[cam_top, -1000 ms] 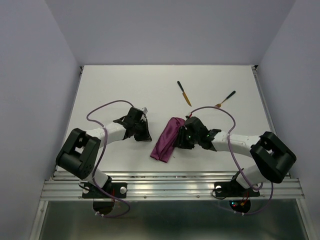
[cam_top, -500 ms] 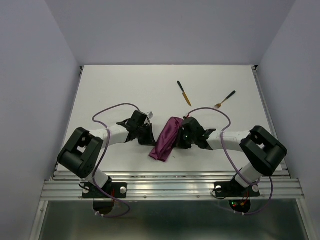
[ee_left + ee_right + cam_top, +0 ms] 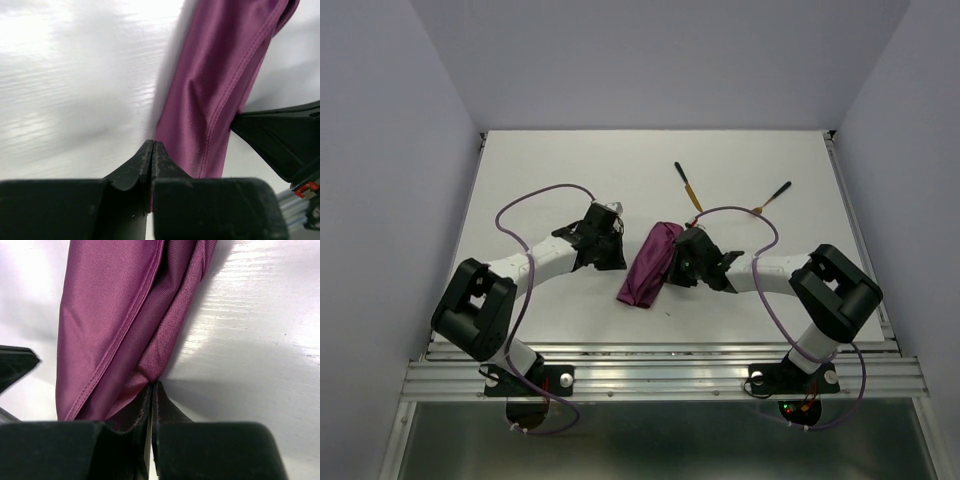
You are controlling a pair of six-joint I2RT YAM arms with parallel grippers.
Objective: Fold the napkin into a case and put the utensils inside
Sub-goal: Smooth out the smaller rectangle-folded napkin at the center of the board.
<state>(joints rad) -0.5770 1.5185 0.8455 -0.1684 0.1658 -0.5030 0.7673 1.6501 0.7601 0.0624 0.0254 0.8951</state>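
Magenta-purple cloth, the napkin (image 3: 650,265), lies as a narrow strip at frame centre. Left gripper (image 3: 152,146) is pressed closed, tips at its left edge; right gripper (image 3: 152,386) pinches its right edge. Utensils (image 3: 687,186) lie above.

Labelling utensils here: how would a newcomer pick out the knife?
On the white table, past the far end of the purple napkin, lie two black-handled pieces. The knife is the left one, gold blade end nearer the napkin; the other utensil lies farther right.

Napkin (image 3: 210,95): finely ribbed cloth, slight sheen. Table (image 3: 250,330): white, smooth, faintly glossy.
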